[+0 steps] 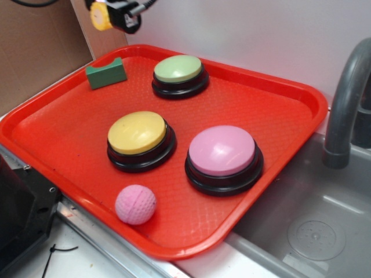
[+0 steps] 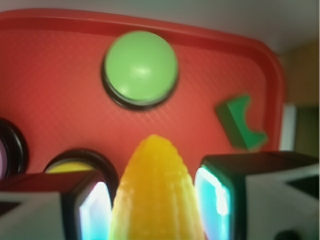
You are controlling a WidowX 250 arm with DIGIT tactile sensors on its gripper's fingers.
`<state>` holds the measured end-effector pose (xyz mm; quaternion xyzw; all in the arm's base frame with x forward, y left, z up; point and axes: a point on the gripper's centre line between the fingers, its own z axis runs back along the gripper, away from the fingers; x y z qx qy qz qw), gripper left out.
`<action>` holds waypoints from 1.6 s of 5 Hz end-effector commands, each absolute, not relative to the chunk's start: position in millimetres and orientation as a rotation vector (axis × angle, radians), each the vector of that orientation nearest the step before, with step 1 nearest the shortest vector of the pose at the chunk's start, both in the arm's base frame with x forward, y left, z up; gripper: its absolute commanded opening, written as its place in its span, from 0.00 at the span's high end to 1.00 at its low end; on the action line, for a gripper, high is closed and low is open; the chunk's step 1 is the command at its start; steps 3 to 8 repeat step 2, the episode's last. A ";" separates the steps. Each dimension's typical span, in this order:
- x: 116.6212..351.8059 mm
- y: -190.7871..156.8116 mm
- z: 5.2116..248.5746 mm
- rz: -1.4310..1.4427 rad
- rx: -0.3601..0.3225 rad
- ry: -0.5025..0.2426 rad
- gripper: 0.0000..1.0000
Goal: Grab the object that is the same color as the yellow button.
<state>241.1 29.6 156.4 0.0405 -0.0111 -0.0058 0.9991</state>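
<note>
The object, a small yellow ribbed corn cob [image 2: 156, 180], sits tip-forward between my two fingers, and my gripper [image 2: 156, 202] is shut on it. In the exterior view the gripper [image 1: 119, 13] hangs high above the tray's far left corner with the yellow cob [image 1: 100, 16] sticking out of it. The yellow button [image 1: 137, 132] stands on the red tray [image 1: 58, 133] near its middle. In the wrist view only a sliver of the yellow button [image 2: 70, 167] shows behind my left finger [image 2: 95, 210].
A green button [image 1: 178, 68] stands at the tray's back and a pink button [image 1: 222, 150] to the right. A pink dimpled ball [image 1: 135, 204] lies near the front edge, a green block [image 1: 106, 73] at the back left. Sink [image 1: 313, 231] and faucet [image 1: 345, 104] lie right.
</note>
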 end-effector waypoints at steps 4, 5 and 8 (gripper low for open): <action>221.2 39.7 172.1 0.188 0.046 -0.020 1.00; 221.2 39.7 172.1 0.188 0.046 -0.020 1.00; 221.2 39.7 172.1 0.188 0.046 -0.020 1.00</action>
